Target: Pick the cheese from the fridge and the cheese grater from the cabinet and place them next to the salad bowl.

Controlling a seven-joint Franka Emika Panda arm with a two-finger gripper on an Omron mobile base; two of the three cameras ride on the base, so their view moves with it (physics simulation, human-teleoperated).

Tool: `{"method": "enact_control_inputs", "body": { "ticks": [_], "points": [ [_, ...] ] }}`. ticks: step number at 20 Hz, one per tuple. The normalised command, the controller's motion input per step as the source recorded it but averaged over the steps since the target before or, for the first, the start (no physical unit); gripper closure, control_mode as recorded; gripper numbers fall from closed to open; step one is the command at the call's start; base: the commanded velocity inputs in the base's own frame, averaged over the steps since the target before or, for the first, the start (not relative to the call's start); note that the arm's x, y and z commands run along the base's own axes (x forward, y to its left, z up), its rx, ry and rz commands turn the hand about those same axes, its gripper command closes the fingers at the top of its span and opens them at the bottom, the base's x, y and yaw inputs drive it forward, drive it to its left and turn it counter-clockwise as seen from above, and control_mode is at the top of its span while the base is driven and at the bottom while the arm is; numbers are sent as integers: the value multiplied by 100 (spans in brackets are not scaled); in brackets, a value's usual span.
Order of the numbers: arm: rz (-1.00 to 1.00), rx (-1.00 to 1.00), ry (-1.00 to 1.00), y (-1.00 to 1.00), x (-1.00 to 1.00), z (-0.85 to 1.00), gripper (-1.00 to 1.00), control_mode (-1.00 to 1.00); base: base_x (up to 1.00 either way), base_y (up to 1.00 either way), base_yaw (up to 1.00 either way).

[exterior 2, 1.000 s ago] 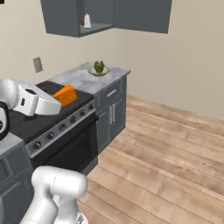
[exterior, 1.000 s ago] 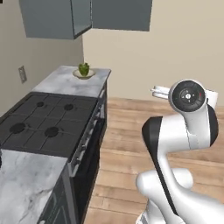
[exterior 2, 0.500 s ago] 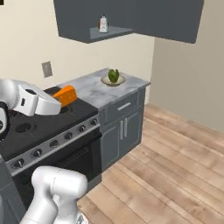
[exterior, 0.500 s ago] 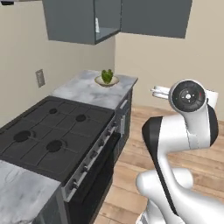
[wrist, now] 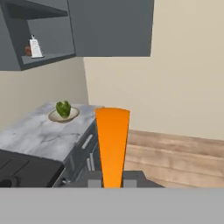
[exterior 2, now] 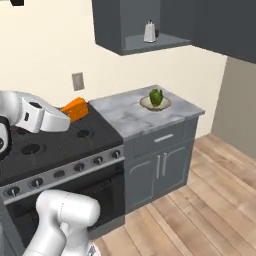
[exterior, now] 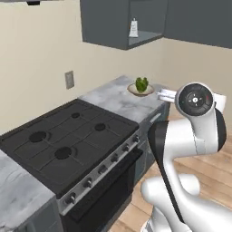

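Observation:
My gripper [wrist: 112,184] is shut on the cheese [wrist: 112,144], an orange wedge that stands up between the finger tips. In the right base view the cheese [exterior 2: 75,108] hangs over the stove's back edge at the end of my hand. The salad bowl [exterior 2: 155,100] [exterior: 141,87] [wrist: 64,112], tan with a green lump, sits on the grey marble counter past the stove. The cheese grater [exterior 2: 149,31] [exterior: 133,28] [wrist: 35,48] stands on the open shelf of the dark cabinet [exterior 2: 112,25] above the counter. The fridge is out of view.
A black stove [exterior: 68,140] with front knobs lies between me and the counter [exterior: 113,97]. Grey base cabinets [exterior 2: 160,162] stand under the counter. Wooden floor [exterior 2: 205,200] stretches to the right. A small brown lump [wrist: 27,51] sits beside the grater.
The whole picture has shifted as the base drove: the stove, counter and cabinet now sit nearer and further right. The arm keeps its pose with the cheese in its grip.

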Motion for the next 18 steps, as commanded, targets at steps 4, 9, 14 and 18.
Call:
{"method": "enact_control_inputs", "body": {
  "ticks": [4,9,14,18],
  "points": [
    [0,0,0,0,0,0,100,100,48,-51,47],
    [0,0,0,0,0,0,100,100,49,-63,46],
    [0,0,0,0,0,0,100,100,39,-62,43],
    [0,0,0,0,0,0,100,100,35,-48,41]
  ]
}}
